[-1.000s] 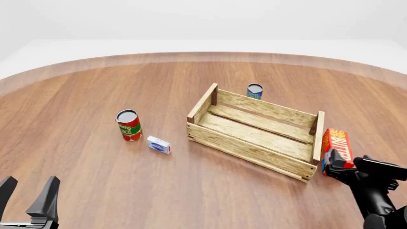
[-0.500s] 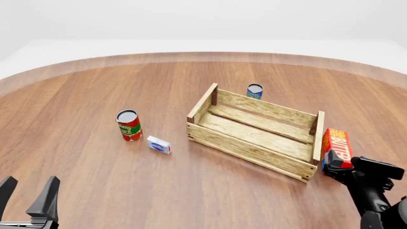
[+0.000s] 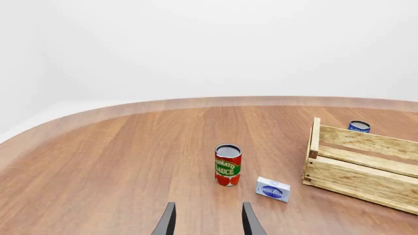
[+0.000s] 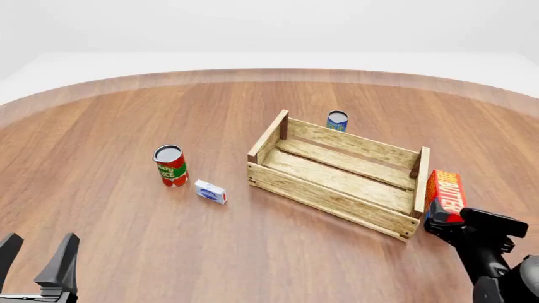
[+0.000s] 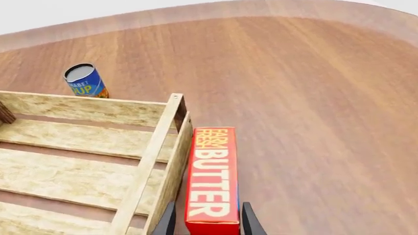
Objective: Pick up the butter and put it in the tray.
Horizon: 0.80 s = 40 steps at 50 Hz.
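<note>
The butter [image 4: 446,192] is a red-orange carton with white lettering, standing on the table against the right end of the tray [image 4: 324,196]. The tray is a large light-wood slatted crate. My right gripper [image 4: 466,221] is open, and its two fingers straddle the near end of the butter [image 5: 212,178]. In the right wrist view one finger [image 5: 168,220] sits between the carton and the tray wall [image 5: 147,166]. The other finger is on the carton's far side. My left gripper [image 4: 38,249] is open over bare table at the front left, with nothing between its fingers [image 3: 166,223].
A red tomato sauce can [image 4: 170,165] and a small white-and-blue box [image 4: 211,191] stand left of the tray. A blue can [image 4: 337,120] stands just behind the tray's far wall. The table's curved edge runs across the back.
My right arm has shifted slightly, and its fingers have settled lower around the butter's near end. The butter, the tray and the left arm have not moved.
</note>
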{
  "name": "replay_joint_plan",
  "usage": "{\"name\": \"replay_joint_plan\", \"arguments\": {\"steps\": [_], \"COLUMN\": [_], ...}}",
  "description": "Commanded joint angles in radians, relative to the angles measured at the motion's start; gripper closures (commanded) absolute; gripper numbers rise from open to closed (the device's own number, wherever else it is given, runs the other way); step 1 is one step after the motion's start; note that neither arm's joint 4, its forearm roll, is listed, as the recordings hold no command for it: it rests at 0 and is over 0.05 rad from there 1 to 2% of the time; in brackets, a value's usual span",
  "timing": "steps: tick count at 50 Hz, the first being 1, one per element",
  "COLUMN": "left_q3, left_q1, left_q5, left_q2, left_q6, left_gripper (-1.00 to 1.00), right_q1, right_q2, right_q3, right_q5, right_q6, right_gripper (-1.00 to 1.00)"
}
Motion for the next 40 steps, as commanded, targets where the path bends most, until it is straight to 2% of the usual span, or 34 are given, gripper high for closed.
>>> {"name": "replay_joint_plan", "arguments": {"steps": [1, 40], "left_q3": [0.0, 0.0], "left_q1": [0.0, 0.0], "left_q5": [0.0, 0.0], "left_q2": [0.0, 0.0], "left_q6": [0.0, 0.0], "left_gripper": [-1.0, -1.0], "right_q1": [0.004, -0.016], "right_q2": [0.021, 0.109], "right_q3": [-0.007, -0.053], "right_q5": [0.0, 0.0], "right_q6": [0.006, 0.012], "right_gripper": [-1.0, -1.0]}}
